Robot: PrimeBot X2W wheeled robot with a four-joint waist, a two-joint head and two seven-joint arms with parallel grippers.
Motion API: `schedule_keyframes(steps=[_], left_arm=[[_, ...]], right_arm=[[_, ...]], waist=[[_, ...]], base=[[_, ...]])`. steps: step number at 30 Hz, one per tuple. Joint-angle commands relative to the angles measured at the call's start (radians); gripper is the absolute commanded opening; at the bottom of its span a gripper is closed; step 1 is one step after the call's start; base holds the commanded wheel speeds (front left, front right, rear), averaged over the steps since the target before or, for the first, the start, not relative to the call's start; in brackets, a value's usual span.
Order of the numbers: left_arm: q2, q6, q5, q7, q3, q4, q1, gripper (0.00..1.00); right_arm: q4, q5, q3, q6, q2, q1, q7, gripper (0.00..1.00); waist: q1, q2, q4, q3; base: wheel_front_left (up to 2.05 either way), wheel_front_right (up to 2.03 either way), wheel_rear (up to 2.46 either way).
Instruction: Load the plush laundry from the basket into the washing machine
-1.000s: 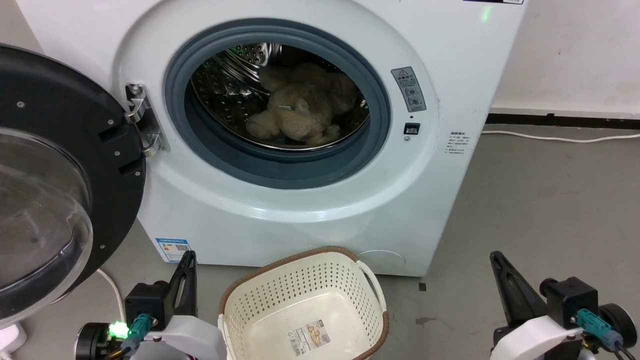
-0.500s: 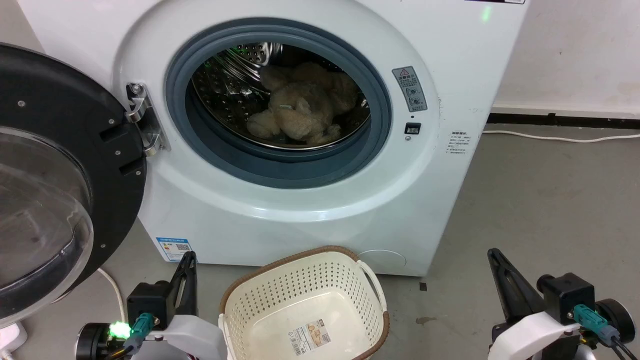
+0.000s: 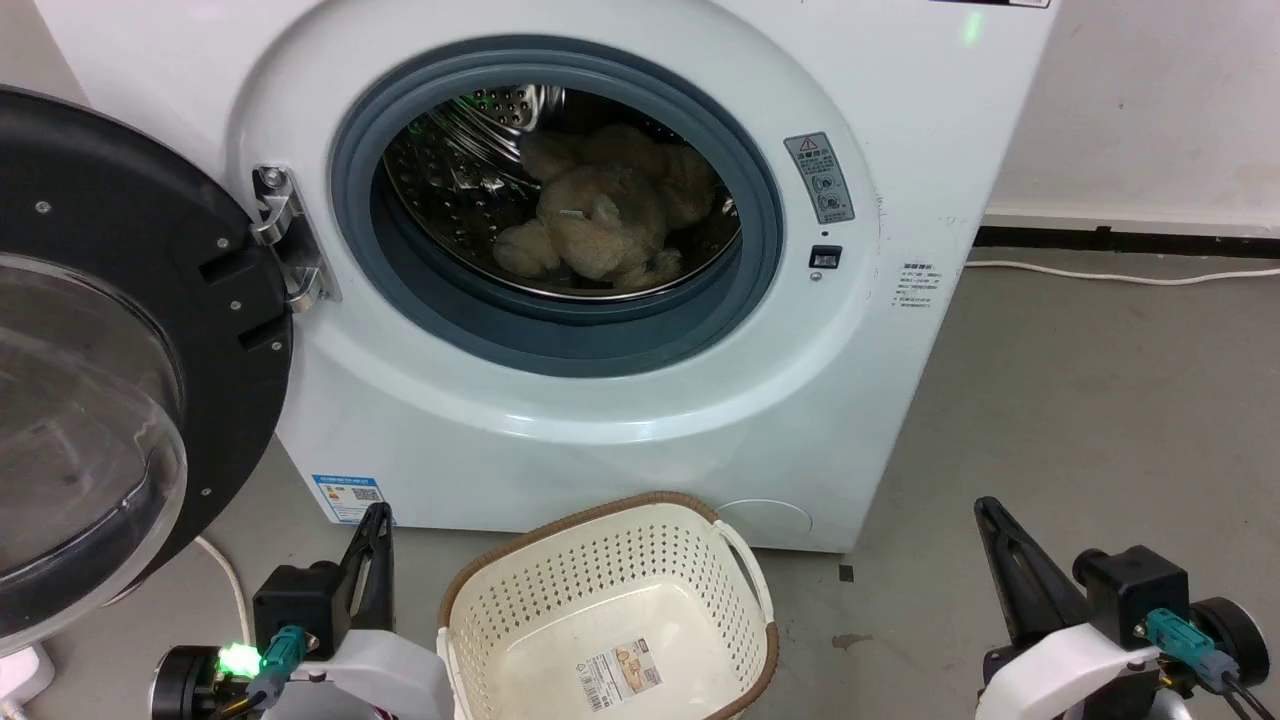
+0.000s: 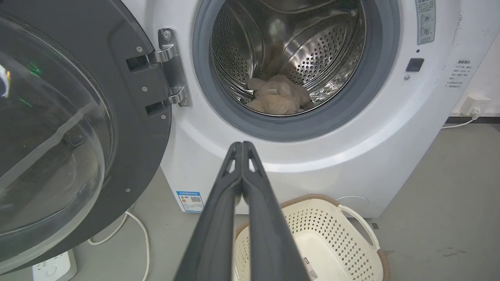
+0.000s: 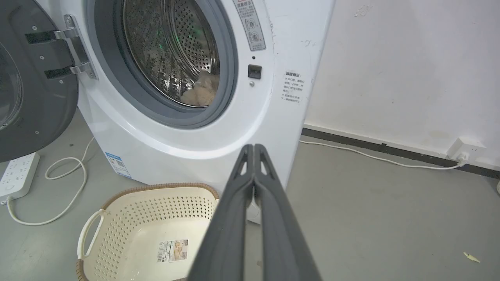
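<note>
Plush laundry [image 3: 600,215]: beige-tan, fluffy, lumpy rounded limbs, small pale tag [image 3: 572,213] on top. Lying low in steel drum [image 3: 450,190] of washing machine [image 3: 640,420], door [image 3: 120,330] swung wide. Basket [image 3: 600,570] on floor [image 3: 1080,400] in front, near edge cut off. Toy's face hard to make out, far side behind gasket [image 3: 560,330]. Left gripper [image 4: 242,147] fingers pressed together; right gripper [image 5: 254,150] same.

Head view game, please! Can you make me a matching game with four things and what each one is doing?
Things:
1. plush laundry
2. basket
3. round door
4. left tool

States:
A. swung wide open
B. on the floor, only a label inside
C. shut, holding nothing
D. lying inside the washing machine

Pairs: 1-D, 2-B, 3-A, 4-C.
</note>
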Motion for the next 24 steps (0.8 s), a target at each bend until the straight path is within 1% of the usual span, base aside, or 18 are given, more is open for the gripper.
schedule_keyframes(steps=[1,24], left_arm=[[0.000,-0.005,0.002,0.000,0.001,0.002,-0.015,0.00],[0.000,-0.005,0.002,0.000,0.001,0.002,-0.015,0.00]], right_arm=[[0.003,-0.008,0.001,0.001,-0.002,-0.012,0.000,0.00],[0.003,-0.008,0.001,0.001,-0.002,-0.012,0.000,0.00]], waist=[[0.0000,0.0000,0.000,0.000],[0.0000,0.0000,0.000,0.000]], base=[[0.00,0.00,0.00],[0.00,0.00,0.00]])
